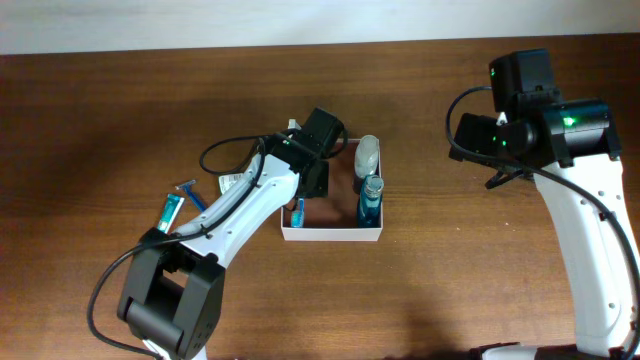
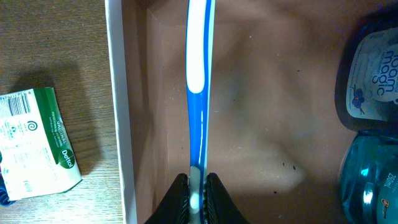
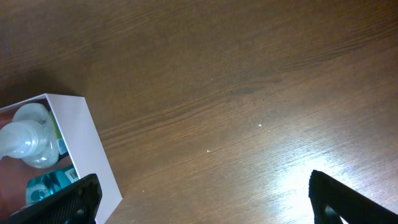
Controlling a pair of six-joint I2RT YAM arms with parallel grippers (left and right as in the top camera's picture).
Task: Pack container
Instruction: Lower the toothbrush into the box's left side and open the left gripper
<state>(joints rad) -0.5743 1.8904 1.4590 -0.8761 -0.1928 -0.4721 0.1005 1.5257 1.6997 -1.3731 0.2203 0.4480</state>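
Brown wooden counter [image 1: 100, 120] holds a square white container [image 1: 330, 236] mid-frame, the left gripper [image 2: 198, 199] pinching a blue-and-white toothbrush [image 2: 198, 74] over its brown floor, the right gripper [image 3: 208, 202] wide at upper right.

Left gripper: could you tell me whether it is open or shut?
Shut: the left gripper pinches the toothbrush handle above the container floor.

Mid-frame on the desk [image 1: 100, 120] sits the container [image 1: 330, 236], with bottles [image 1: 372, 200] inside along its right wall, a toothbrush [image 2: 199, 74] inside along its left wall, and packet [image 1: 235, 183], razor [image 1: 187, 187] and tube [image 1: 170, 211] to its left.
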